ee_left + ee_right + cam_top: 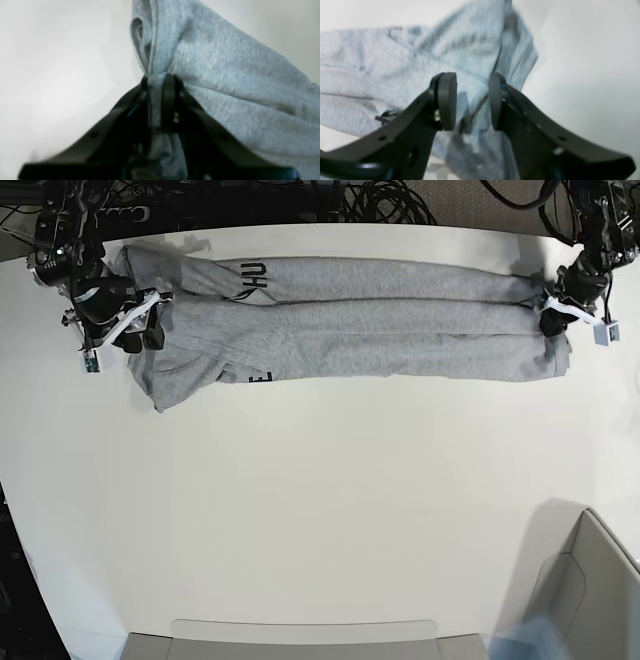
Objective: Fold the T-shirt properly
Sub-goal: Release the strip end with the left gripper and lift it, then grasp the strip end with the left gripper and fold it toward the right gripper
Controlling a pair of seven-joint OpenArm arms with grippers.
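Grip check: T-shirt (350, 320) lies stretched along the table's (320, 510) far edge.
Left gripper (160, 82) is pinched onto the hem; right gripper (472, 100) gapes empty over cloth. Clamp yours before lifting, evenly.

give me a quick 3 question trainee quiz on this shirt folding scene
1. True or false: the left claw has its jaws closed on a bunch of the T-shirt.
2. Over which part of the shirt does the right claw hover with its jaws apart? A) the end with the sleeves B) the middle C) the far hem end
3. Fill in: the shirt lies stretched in a long band across the white ____.

Key:
1. True; grey cloth is pinched between the jaws in the left wrist view.
2. A.
3. Table.
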